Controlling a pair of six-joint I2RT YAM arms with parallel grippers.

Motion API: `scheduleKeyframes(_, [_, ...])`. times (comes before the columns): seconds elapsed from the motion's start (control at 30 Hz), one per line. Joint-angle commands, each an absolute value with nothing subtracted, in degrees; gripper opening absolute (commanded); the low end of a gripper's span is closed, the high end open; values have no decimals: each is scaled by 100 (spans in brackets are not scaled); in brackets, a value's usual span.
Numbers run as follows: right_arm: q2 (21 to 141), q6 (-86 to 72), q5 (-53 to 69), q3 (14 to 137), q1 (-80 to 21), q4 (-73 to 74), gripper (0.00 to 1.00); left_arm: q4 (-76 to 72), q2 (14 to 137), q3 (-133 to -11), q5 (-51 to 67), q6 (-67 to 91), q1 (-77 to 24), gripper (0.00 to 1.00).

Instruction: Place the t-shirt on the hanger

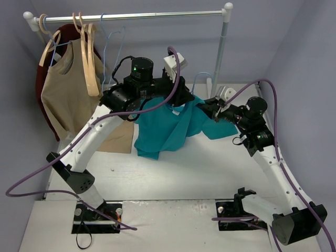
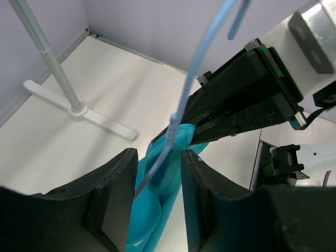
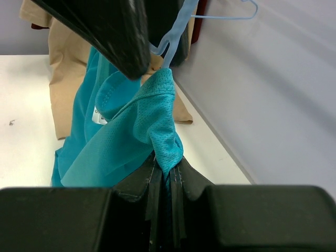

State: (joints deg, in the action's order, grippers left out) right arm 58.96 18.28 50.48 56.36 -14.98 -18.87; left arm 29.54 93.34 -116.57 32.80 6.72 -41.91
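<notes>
Two arms meet over the middle of the worktop (image 1: 210, 163), with the t-shirt (image 1: 165, 128) strung between them.

Left end effector (image 2: 160, 160): open. Its fingers stand apart at the shirt's collar. The blue wire of the hanger (image 2: 195, 68) runs up through the gap, and teal cloth is bunched in the same gap. Whether that cloth touches either pad cannot be told.

Right end effector (image 3: 165, 170): closed, pinching a fold of the t-shirt at its shoulder edge, just beside the left fingers.

T-shirt: held off the worktop at collar and shoulder, its body draping down toward the near side. The hanger's wire enters the neck opening.

Background, far left: a rail (image 1: 157, 16) carries a tan top (image 1: 63, 94), wooden hangers (image 1: 92, 63) and spare blue wire hangers (image 1: 113, 39). The tan top's lower part is beside the shirt's lower edge.
</notes>
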Motion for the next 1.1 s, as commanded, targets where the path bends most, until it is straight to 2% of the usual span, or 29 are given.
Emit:
scheduleKeyframes(0.0, [5757,1872,5273,5730,-1494,-2487,0,2522,9413,-11997,3770,747,-4148,38])
scheduleKeyframes(0.37, [5818,1925,5370,5704,-1494,-2443,0,2145,9518,-12059,4218,853,-4070,37])
scheduleKeyframes(0.47, [5827,1951,5379,5713,-1494,-2417,0,2101,9492,-12006,4315,844,-4043,27])
scheduleKeyframes(0.6, [5845,1986,5396,5695,-1494,-2391,0,1995,9413,-11892,4377,826,-4025,8])
scheduleKeyframes(0.67, [5854,1986,5396,5687,-1494,-2382,0,2004,9369,-11865,4386,774,-4025,2])
scheduleKeyframes(0.93, [5959,2206,5300,5783,-1485,-1944,1,2153,9168,-11646,4307,283,-4025,0])
scheduleKeyframes(0.97, [5968,2302,5213,5809,-1485,-1855,11,2153,9123,-11550,4237,212,-4025,0])
scheduleKeyframes(1.03, [5985,2390,5116,5871,-1468,-1593,26,2206,9036,-11461,4149,18,-4025,0])
scheduleKeyframes(1.07, [5985,2478,5063,5888,-1476,-1513,37,2223,8992,-11374,4018,18,-4025,0])
